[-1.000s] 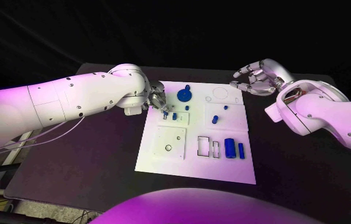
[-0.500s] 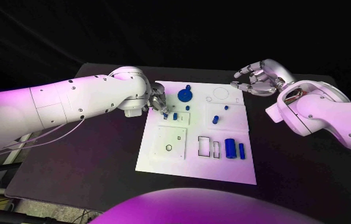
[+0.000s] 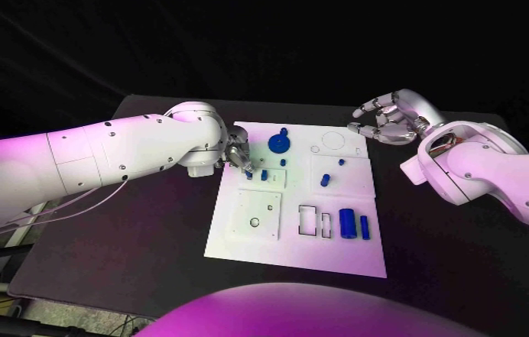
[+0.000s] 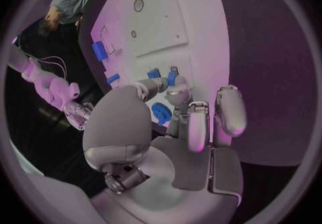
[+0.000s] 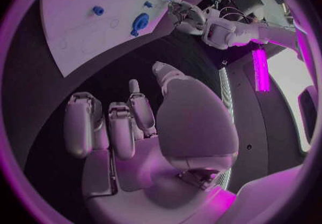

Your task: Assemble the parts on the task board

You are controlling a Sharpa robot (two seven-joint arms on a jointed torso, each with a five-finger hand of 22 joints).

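Observation:
The white task board point(image 3: 331, 257) lies mid-table. My left hand point(image 3: 236, 156) hovers at the board's far left edge. Its thumb and a fingertip point(image 4: 176, 91) reach down beside two small blue pegs point(image 3: 250, 174) that stand by a square recess. The nearer peg is held at the fingertips, and the other sits just past them. A round blue part point(image 3: 277, 143) lies just beyond, and shows under the fingers as the round part point(image 4: 161, 112). My right hand point(image 3: 386, 121) hangs empty off the board's far right corner, fingers loosely bent and apart. It is my right hand point(image 5: 134, 127) at the wrist.
More blue parts sit on the board: a short peg point(image 3: 324, 179), two tiny ones point(image 3: 341, 162), a thick cylinder point(image 3: 346, 223) and a thin bar point(image 3: 364, 227) by two slots point(image 3: 307, 219). A square plate with holes point(image 3: 256, 215) lies near left. Black table point(image 3: 132, 245) surrounds it.
My left arm has settled very slightly lower over the board's left edge. The right hand and the parts have not moved.

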